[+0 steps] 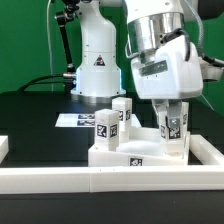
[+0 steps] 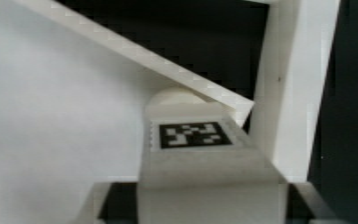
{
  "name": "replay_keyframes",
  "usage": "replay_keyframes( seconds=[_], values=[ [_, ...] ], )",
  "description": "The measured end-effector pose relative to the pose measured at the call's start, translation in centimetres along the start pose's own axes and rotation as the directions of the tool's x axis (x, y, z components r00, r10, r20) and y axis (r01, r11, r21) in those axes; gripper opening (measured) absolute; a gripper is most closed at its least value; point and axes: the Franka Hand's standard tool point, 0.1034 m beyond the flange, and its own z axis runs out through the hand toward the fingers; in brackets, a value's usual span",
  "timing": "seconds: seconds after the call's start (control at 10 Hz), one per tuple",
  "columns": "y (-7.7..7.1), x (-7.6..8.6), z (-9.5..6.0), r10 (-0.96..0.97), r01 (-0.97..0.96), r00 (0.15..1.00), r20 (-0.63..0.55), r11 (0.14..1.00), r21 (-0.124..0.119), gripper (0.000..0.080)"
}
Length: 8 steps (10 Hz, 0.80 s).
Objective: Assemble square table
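Wrist view: a white leg is held tight in the claw. It should be kept straight and turned slowly into the square top.

A robotics lab: a fixed white robot base on a black table (green curtain behind).

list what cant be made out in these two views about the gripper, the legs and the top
- Gripper: exterior view, its body hides its far side, but it is shut on the leg.
- That leg: wrist view, lower end cut off by the frame edge.
- Top: exterior view, the legs hide part of its far edge.
- Two other legs: their tags are too small to read.
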Motion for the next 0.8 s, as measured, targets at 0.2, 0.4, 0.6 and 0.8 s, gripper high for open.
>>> replay_keyframes(
  seconds=[0.2,0.4,0.6,0.8],
  values=[
    [0.1,-0.4,0.1,0.172,-0.172,0.985,0.015,0.985,0.002,0.0293],
    [0.1,-1.0,0.2,0.296,-0.296,0.955,0.024,0.955,0.001,0.0293],
    [0.2,-1.3,0.3,0.415,-0.415,0.909,0.041,0.91,-0.004,0.0293],
    [0.3,-1.4,0.3,0.476,-0.476,0.878,0.046,0.879,-0.008,0.0293]
  ],
)
